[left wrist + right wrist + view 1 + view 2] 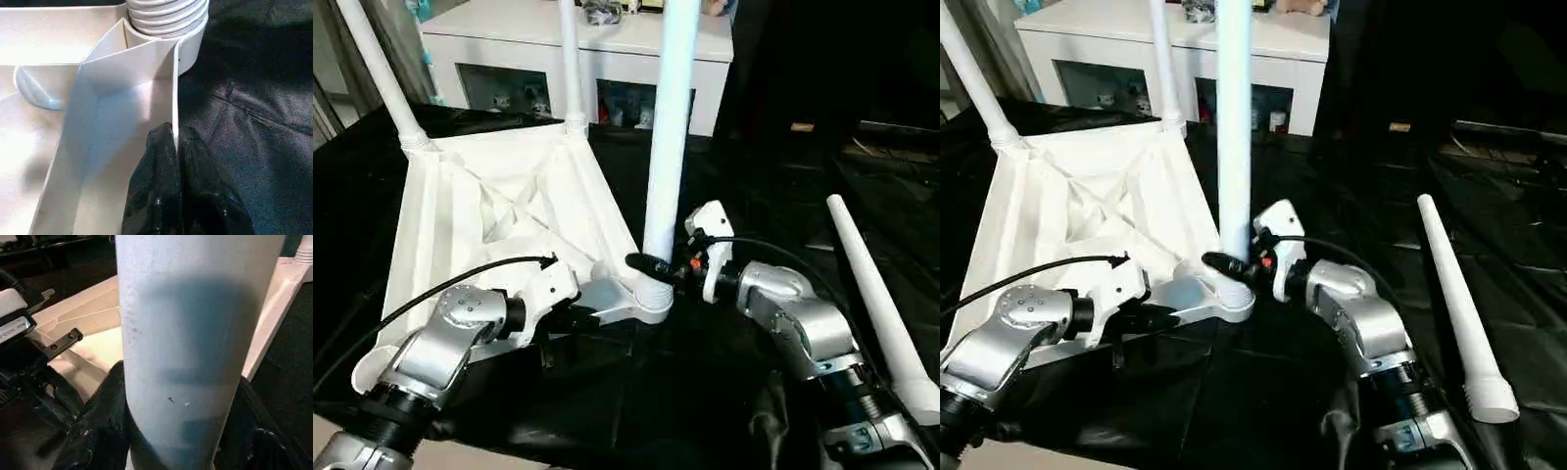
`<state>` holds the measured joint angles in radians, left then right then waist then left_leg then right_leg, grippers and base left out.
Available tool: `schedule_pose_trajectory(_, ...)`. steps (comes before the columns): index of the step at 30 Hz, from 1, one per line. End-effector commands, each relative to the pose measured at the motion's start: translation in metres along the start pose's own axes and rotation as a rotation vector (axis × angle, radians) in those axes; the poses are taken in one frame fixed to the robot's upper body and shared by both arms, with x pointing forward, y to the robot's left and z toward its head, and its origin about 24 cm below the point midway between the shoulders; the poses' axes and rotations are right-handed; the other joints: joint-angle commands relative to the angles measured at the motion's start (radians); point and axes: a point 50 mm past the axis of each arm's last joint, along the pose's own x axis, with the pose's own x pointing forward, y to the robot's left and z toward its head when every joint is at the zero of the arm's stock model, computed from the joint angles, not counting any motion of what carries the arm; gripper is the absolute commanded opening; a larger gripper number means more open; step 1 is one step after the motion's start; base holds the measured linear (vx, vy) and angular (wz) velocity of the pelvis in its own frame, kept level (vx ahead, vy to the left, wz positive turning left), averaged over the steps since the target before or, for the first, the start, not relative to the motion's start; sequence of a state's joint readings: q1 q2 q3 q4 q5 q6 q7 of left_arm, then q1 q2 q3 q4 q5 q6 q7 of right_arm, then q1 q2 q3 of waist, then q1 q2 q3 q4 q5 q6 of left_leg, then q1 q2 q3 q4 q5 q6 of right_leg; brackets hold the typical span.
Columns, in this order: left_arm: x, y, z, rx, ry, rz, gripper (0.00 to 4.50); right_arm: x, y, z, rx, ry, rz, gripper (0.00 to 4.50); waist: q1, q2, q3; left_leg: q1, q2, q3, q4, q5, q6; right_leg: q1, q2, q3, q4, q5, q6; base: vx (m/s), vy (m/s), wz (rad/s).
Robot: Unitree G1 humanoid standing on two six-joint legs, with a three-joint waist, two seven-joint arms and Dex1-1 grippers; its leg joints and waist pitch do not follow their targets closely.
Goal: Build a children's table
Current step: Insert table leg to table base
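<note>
The children's table lies upside down on the black cloth, its X-ribbed white underside (509,196) facing up. Two legs (382,73) (570,59) stand in the far corner sockets. A third leg (668,127) stands upright in the near corner socket (651,297). My right gripper (658,266) is shut on this leg just above the socket, and its black fingers (98,431) wrap both sides of the tube. My left gripper (175,142) is shut on the thin side rim of the table top, close beside that same socket. A fourth leg (876,304) lies loose on the cloth at the right.
A white cabinet (578,39) with glass doors stands behind the table. Wrinkled black cloth (773,176) covers the work surface all around. The loose leg's threaded end (1489,397) points toward the near right.
</note>
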<state>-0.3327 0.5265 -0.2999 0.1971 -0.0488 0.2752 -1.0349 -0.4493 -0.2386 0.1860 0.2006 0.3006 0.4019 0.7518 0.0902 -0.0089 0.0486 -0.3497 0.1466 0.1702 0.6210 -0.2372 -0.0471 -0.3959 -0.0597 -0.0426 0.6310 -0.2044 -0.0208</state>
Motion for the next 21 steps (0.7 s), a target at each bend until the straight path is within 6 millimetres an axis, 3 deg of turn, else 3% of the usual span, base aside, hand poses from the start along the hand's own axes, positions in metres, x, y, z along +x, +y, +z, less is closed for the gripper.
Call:
schedule_pose_trajectory(1,0.011,-0.011,-0.018,-0.057,0.071,-0.049,0.0,0.002,0.0,-0.003,0.0,0.028,0.013,1.84,-0.002,-0.009,-0.046,-0.001,0.08,-0.028,-0.093,-0.099,0.025,0.04,-0.099,0.06,-0.082,-0.243,-0.184,0.0,0.0,0.0)
schedule_pose_trajectory(11,0.011,-0.009,-0.017,-0.051,0.073,-0.047,0.0,0.005,-0.006,-0.014,0.113,-0.067,-0.033,1.84,-0.006,-0.003,-0.048,0.002,0.083,-0.031,-0.098,-0.143,0.003,0.038,-0.099,0.061,-0.084,-0.241,-0.195,0.0,0.0,0.0)
schedule_pose_trajectory(13,0.011,-0.008,-0.017,-0.05,0.073,-0.046,0.0,0.005,-0.006,-0.019,0.143,-0.082,-0.036,1.84,-0.005,0.002,-0.047,0.002,0.083,-0.032,-0.099,-0.16,-0.001,0.039,-0.1,0.061,-0.086,-0.25,-0.199,0.0,0.0,0.0)
schedule_pose_trajectory(15,0.011,-0.008,-0.017,-0.05,0.073,-0.045,0.0,0.005,-0.006,-0.021,0.153,-0.088,-0.037,1.84,-0.005,0.0,-0.046,0.003,0.084,-0.032,-0.1,-0.174,-0.004,0.038,-0.101,0.061,-0.089,-0.268,-0.195,0.0,0.0,0.0)
schedule_pose_trajectory(21,0.01,-0.005,-0.017,-0.047,0.072,-0.04,0.0,0.002,-0.002,-0.034,0.192,-0.144,-0.038,1.84,-0.005,0.01,-0.046,0.004,0.085,-0.034,-0.103,-0.207,-0.009,0.035,-0.101,0.062,-0.093,-0.285,-0.195,0.0,0.0,0.0)
